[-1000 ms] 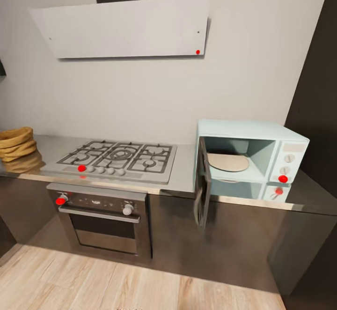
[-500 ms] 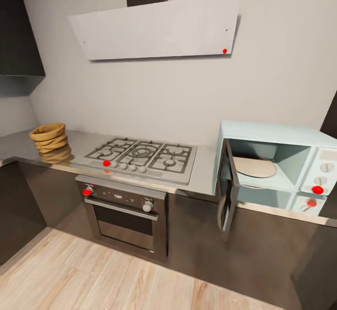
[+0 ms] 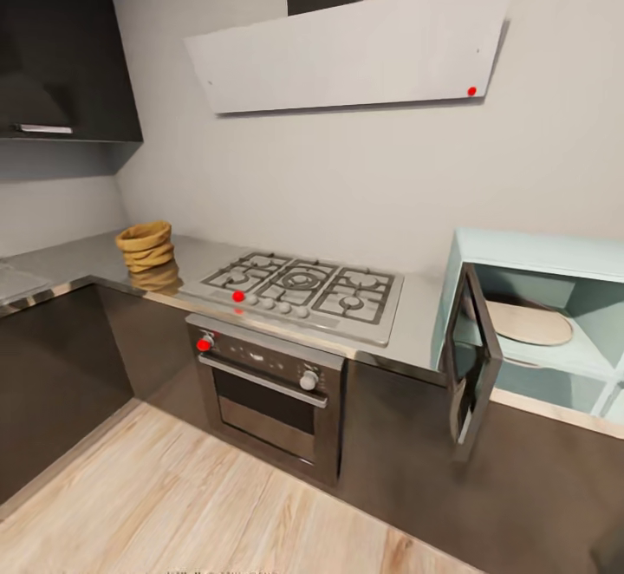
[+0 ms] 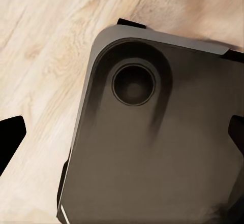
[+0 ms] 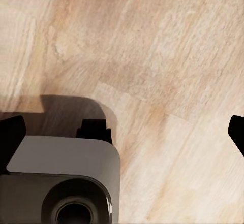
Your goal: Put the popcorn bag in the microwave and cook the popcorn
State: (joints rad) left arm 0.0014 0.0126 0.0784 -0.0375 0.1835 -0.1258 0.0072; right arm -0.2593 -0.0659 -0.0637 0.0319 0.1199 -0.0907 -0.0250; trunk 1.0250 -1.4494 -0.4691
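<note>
The popcorn bag (image 3: 146,246), a golden-brown crumpled sack, stands on the grey countertop (image 3: 198,255) to the left of the hob, near the corner. At the right edge sits the pale blue microwave (image 3: 542,253), its dark glass door (image 3: 472,359) swung open toward me and a round turntable plate (image 3: 527,322) inside. My left gripper (image 4: 122,137) hangs open over the robot's dark base (image 4: 157,148) and the wood floor. My right gripper (image 5: 122,132) is open too, with nothing between its fingers.
A steel gas hob (image 3: 303,283) lies between bag and microwave, with a built-in oven (image 3: 269,383) under it. A pale hood (image 3: 355,49) hangs above, and a dark wall cabinet (image 3: 61,45) at the left. Wood floor (image 3: 173,505) runs before the cabinets.
The head view has swung left, so the whole scene has slid right. The bag now sits further into the picture and the microwave is cut by the right edge.
</note>
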